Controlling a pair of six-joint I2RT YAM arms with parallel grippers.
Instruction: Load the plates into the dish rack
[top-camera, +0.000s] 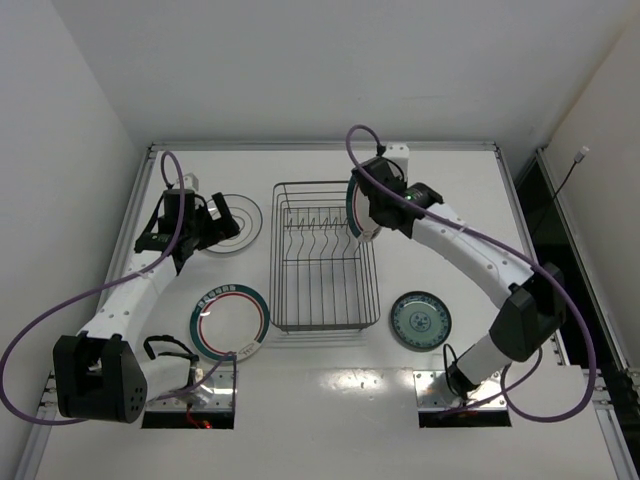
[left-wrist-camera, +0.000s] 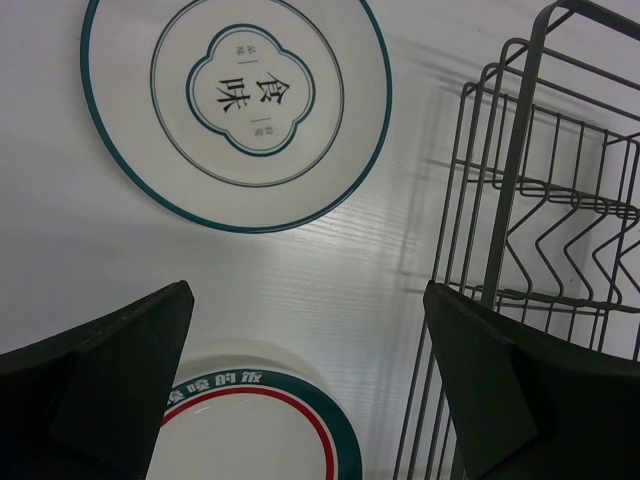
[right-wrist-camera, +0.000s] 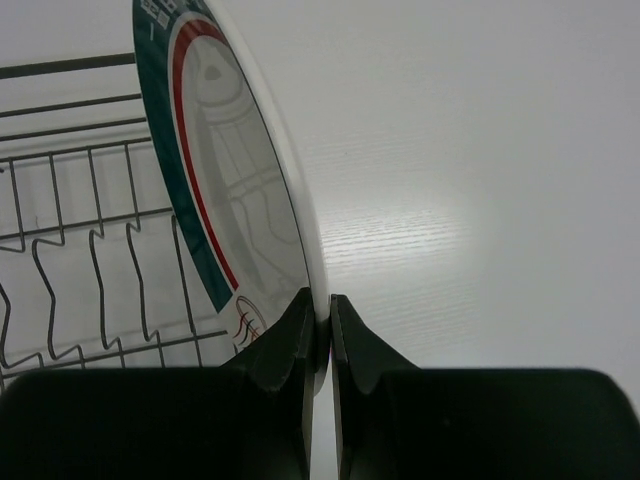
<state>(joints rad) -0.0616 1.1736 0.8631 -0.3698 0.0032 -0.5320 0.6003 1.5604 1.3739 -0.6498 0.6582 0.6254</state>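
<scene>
The grey wire dish rack (top-camera: 277, 262) stands mid-table with no plate in its prongs. My right gripper (top-camera: 364, 224) is shut on the rim of a green-rimmed plate (top-camera: 352, 204), held on edge over the rack's far right corner. In the right wrist view the gripper (right-wrist-camera: 322, 312) pinches the plate (right-wrist-camera: 232, 180) beside the rack's prongs (right-wrist-camera: 90, 250). My left gripper (top-camera: 214, 222) is open and empty over the black-ringed plate (top-camera: 248, 216). In the left wrist view the gripper (left-wrist-camera: 307, 292) sits between that plate (left-wrist-camera: 235, 100), the second green-rimmed plate (left-wrist-camera: 255, 430) and the rack (left-wrist-camera: 520, 200). That green-rimmed plate (top-camera: 230, 322) and the teal plate (top-camera: 420, 320) lie flat.
A raised rim (top-camera: 320, 146) bounds the table's far side, with white walls beyond. Purple cables (top-camera: 60, 310) loop from both arms. Two openings (top-camera: 188, 405) sit at the near edge by the arm bases.
</scene>
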